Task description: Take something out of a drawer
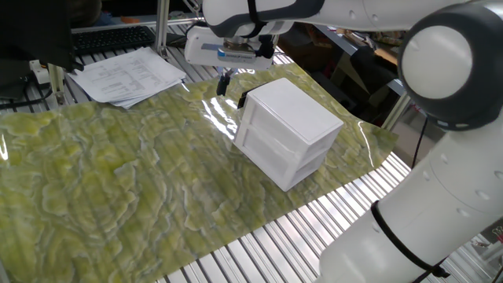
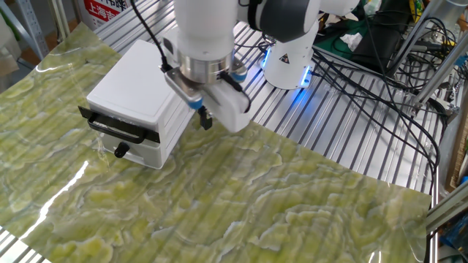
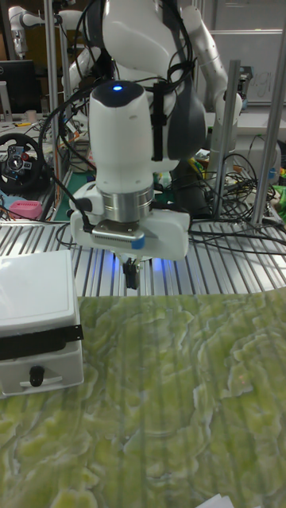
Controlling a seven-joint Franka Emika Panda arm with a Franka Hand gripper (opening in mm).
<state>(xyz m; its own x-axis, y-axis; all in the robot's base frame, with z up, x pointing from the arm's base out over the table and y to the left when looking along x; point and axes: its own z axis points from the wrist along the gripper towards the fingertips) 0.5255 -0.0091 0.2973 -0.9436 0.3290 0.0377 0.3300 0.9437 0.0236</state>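
My claw (image 2: 204,119) hangs beside the white cabinet (image 2: 139,102), fingers pressed together on nothing, above the green mat (image 2: 278,204); the drawer (image 2: 121,128) looks closed.

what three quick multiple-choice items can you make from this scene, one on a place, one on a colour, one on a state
1. Where is the gripper?
A. beside the white cabinet, above the mat
B. inside the upper drawer
C. over the papers

2. What colour is the mat on the table?
A. plain blue
B. mottled yellow-green
C. red

3. How are the cabinet's drawers?
A. both pushed in
B. upper pulled fully out
C. lower lying on the mat

Answers: 1 A, the fingers hang next to the cabinet's side over the mat. 2 B, the sheet is green with yellowish patches. 3 A, the upper drawer and the lower drawer both sit flush with the front.
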